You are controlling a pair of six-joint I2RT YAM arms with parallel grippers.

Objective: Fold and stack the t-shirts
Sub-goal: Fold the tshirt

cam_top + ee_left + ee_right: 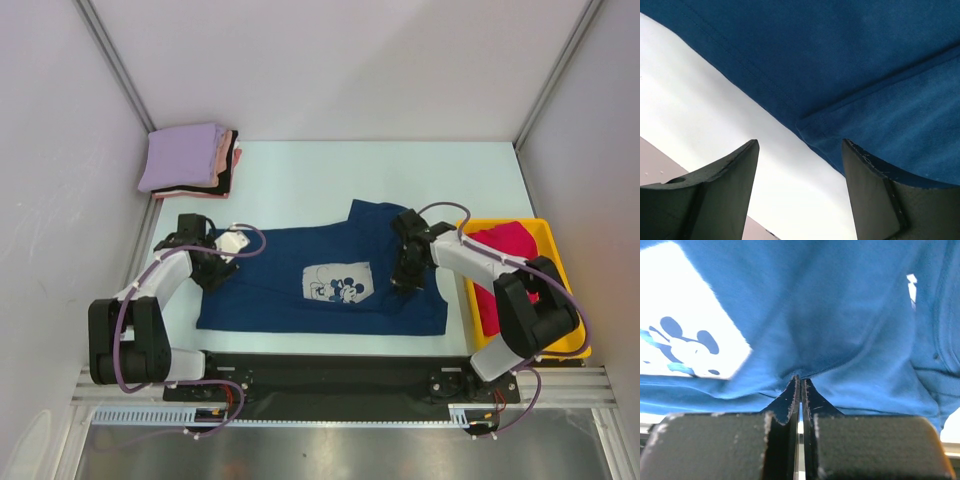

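The navy t-shirt (300, 275) with a white cartoon-mouse print (338, 282) lies spread on the table. My left gripper (214, 272) is open at its left edge; in the left wrist view the hem (805, 125) lies just ahead of the parted fingers (735, 175). My right gripper (402, 280) is shut on a fold of the navy t-shirt (840, 315), right of the print; the cloth bunches at the fingertips (793, 387). A folded stack, lavender shirt (183, 155) on top of black and pink ones, sits at the back left. A crimson shirt (505, 262) lies in the yellow tray.
The yellow tray (556, 262) stands at the right edge of the table beside the right arm. White walls enclose the back and both sides. A black rail (330, 372) runs along the near edge.
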